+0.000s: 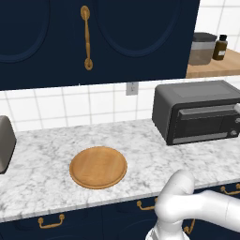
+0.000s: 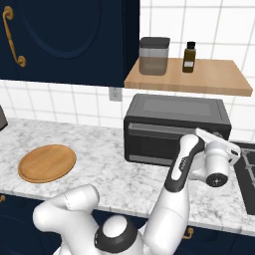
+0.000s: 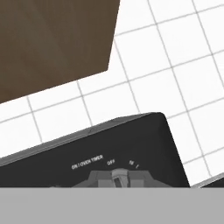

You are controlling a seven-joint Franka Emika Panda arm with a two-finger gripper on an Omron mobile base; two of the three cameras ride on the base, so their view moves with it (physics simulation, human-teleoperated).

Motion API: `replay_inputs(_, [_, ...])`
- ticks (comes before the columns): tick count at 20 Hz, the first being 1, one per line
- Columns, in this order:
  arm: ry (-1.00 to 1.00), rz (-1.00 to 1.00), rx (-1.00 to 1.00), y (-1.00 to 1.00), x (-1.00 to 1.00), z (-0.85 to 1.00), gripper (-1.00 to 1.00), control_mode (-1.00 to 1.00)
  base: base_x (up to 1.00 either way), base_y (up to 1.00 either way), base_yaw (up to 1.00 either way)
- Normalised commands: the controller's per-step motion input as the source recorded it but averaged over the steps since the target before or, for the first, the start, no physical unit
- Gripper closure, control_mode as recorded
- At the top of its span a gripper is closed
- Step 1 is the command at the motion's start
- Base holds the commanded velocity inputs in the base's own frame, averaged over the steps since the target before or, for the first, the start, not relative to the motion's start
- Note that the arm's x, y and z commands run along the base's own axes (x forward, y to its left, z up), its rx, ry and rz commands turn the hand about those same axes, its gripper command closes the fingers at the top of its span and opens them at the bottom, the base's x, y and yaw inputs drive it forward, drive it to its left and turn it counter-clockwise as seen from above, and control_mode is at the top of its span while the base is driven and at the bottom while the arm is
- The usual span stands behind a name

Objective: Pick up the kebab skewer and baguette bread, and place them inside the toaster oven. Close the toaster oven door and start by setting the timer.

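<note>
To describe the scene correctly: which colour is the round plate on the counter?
Light brown wood; the plate shows best in the left base view.

Wooden plate [image 1: 98, 167] on counter [image 1: 42, 159]; toaster oven [image 1: 197, 111] to its right (under the shelf [image 2: 199, 77]).

The toaster oven [image 1: 197, 112] was dark grey, its door [image 1: 201, 124] a darker glass in a lighter grey frame. White lettering ran above its grey knob [image 3: 119, 178]. The counter [image 1: 42, 164] was white marble with grey veins. The round board [image 1: 98, 167] was warm orange-brown wood. The cabinets [image 1: 47, 42] were deep navy with brass handles [image 1: 86, 37]. The wall tiles [image 2: 164, 20] were white with grey grout. The shelf [image 2: 199, 77] was pale wood, holding a smoky grey jar [image 2: 154, 56] and a dark brown bottle [image 2: 189, 57]. The arm [image 2: 174, 199] was white with dark joints.
</note>
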Motion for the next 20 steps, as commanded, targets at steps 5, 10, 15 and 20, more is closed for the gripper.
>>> replay_inputs(5, [0.00, 0.00, 0.23, 0.00, -0.02, -0.17, 1.00, -1.00, 0.00, 0.00, 0.00])
replay_inputs(10, [0.00, 0.00, 0.25, 0.01, 0.00, -0.08, 1.00, -1.00, 0.00, 0.00, 0.00])
replay_inputs(15, [0.00, 0.00, 0.26, 0.02, 0.00, -0.07, 1.00, -1.00, 0.00, 0.00, 0.00])
replay_inputs(20, [0.00, 0.00, 0.24, 0.00, 0.00, -0.14, 1.00, -1.00, 0.00, 0.00, 0.00])
